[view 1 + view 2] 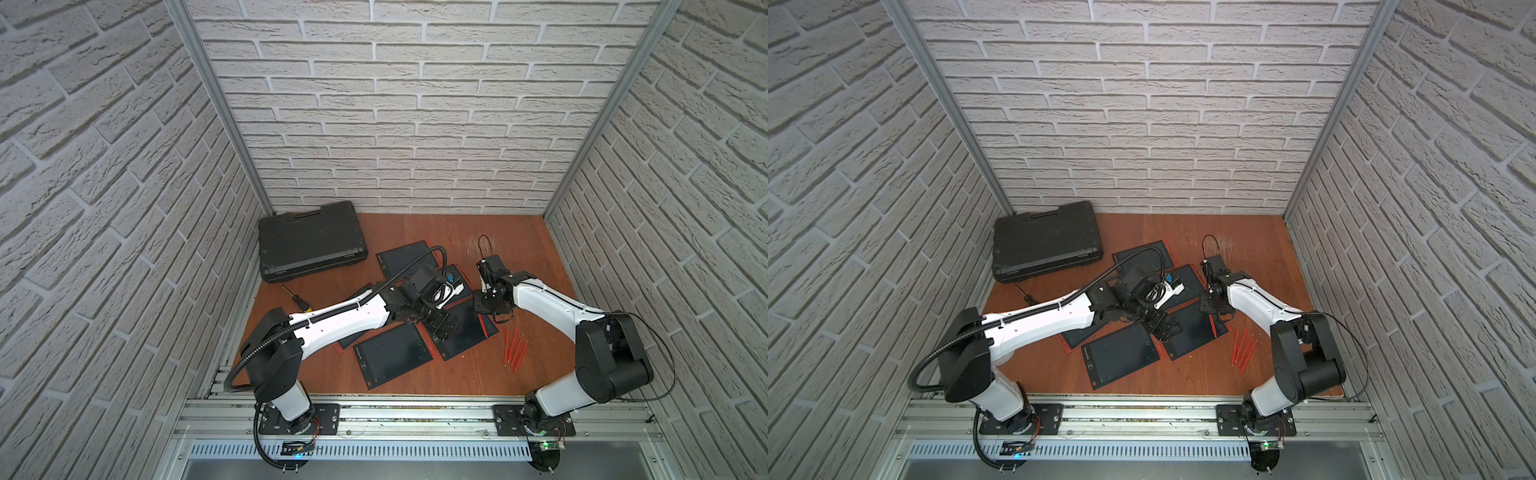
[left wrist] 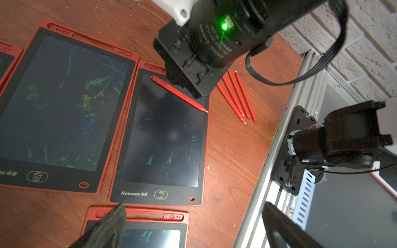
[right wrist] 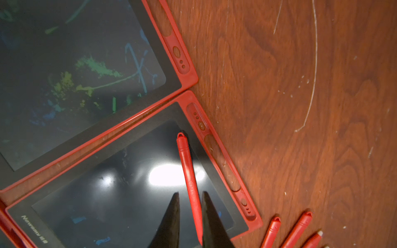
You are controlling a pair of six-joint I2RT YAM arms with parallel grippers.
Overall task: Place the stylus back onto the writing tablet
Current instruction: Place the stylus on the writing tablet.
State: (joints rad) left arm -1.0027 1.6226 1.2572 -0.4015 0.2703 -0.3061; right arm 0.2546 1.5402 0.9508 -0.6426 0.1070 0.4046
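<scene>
The stylus (image 3: 189, 171) lies flat on the screen of the writing tablet (image 3: 86, 204). It sits just inside the tablet's slotted red rim and runs nearly along it. Its capped end points toward one corner of that rim, and in the left wrist view its pale tip (image 2: 206, 111) reaches the tablet's edge at the other corner.

The right arm's fingers (image 3: 171, 214) straddle the stylus toward its capped end, so its long axis passes through the gap between them. They are parted and released. Dark screen shows between one finger and the stylus, while the other finger sits right against it, and I cannot tell whether they touch. The placement looks done. What is left is to draw clear, best straight up off the tablet, so the close finger does not drag the stylus over the rim.

The left arm's fingers (image 2: 111, 223) are spread wide and empty, above the end of the tablet farthest from the stylus, so the right arm is much the nearer. Four spare styluses (image 2: 236, 96) lie on the surface (image 3: 300, 128) just past the tablet's slotted rim.
</scene>
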